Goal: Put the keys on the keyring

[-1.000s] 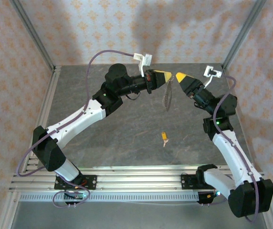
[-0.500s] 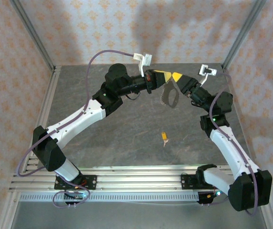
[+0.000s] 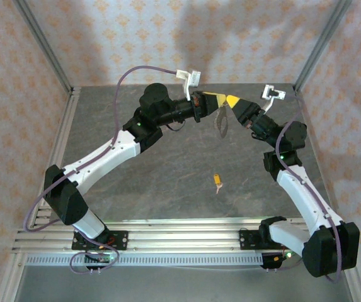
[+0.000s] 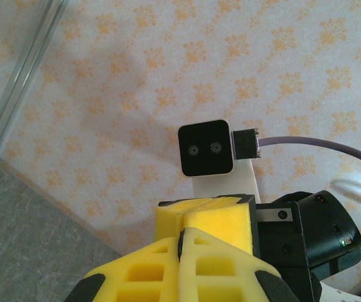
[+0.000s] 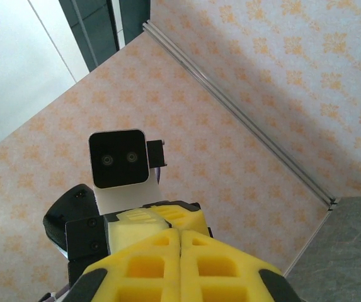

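The keyring, a thin pale loop, hangs edge-on above the table's far middle. It dangles just under the spot where the two yellow-fingered grippers meet tip to tip. My left gripper is shut on its top. In the left wrist view a thin dark sliver sits between the left gripper's fingertips. My right gripper is shut, its tips against the left's. Its fingers press flat together, and I cannot tell whether they pinch the ring. One small key with an orange head lies on the grey table, nearer me.
The grey table is ringed by patterned walls and aluminium posts. A rail frame runs along the near edge by the arm bases. Each wrist view shows the other arm's camera close ahead.
My right gripper moved left to the left gripper's tips and shut. The keyring swung broadside half a second ago and now hangs edge-on again. The left arm and the key stayed put.
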Available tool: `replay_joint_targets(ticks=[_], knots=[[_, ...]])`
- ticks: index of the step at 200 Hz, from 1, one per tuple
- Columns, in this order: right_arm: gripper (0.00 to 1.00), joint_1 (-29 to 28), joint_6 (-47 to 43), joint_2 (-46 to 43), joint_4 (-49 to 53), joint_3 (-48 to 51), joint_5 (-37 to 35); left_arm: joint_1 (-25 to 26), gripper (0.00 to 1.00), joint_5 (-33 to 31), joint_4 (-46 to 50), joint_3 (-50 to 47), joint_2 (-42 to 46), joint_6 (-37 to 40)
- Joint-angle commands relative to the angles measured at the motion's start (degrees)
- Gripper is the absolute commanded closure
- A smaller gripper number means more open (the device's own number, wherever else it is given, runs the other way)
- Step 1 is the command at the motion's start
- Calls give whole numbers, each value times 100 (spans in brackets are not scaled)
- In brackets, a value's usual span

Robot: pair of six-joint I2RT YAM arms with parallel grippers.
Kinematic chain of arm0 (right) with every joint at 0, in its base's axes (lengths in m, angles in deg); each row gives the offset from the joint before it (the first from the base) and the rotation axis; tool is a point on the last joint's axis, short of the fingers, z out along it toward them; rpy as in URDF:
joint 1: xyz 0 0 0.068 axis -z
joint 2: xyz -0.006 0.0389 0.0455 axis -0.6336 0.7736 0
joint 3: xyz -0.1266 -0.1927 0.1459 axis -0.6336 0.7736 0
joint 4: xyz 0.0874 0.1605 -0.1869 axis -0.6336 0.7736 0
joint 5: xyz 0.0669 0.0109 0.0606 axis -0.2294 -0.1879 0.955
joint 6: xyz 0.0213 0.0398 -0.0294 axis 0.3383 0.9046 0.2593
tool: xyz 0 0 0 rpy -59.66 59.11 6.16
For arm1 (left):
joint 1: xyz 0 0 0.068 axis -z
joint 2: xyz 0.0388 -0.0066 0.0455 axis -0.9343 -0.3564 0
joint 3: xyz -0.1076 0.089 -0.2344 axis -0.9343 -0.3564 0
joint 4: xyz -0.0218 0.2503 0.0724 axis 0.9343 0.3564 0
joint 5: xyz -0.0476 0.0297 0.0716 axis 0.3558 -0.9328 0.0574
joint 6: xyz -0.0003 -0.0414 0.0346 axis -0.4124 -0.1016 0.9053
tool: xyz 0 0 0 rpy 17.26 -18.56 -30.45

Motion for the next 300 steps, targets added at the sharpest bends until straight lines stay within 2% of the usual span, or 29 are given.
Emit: replay_joint_targets(ticks=[1,10,21,28,43,77,114,137,154,226,267,300], knots=[[99,-102,-23,-46,-257,-61,334,24,100,8,-354,167,-19,-27],[90,-106,-11,-48,-257,-62,354,24,100,-14,-353,167,-19,-26],[89,-106,-17,-47,-248,-61,375,24,100,-65,-352,151,-2,-26],[90,-104,-10,-55,-247,-62,389,24,100,-95,-359,137,2,-26],[100,-109,-18,-64,-257,-41,391,26,100,-132,-367,132,-1,-35],[100,-105,-34,-90,-275,13,332,26,100,-173,-385,141,-16,-70],[100,-106,-76,-123,-143,107,-53,24,100,-420,-391,72,21,-204],[100,-108,-71,-116,-117,154,-275,24,78,-564,-494,-46,80,-330],[100,-104,-59,-107,-116,165,-384,24,72,-573,-547,-92,95,-398],[100,-104,-54,-107,-64,185,-637,24,69,-698,-771,-406,162,-564],[100,-111,-54,-99,-47,159,-689,11,60,-871,-897,-608,245,-588],[100,-104,-7,-57,-92,112,-701,15,62,-821,-1039,-627,195,-673]])
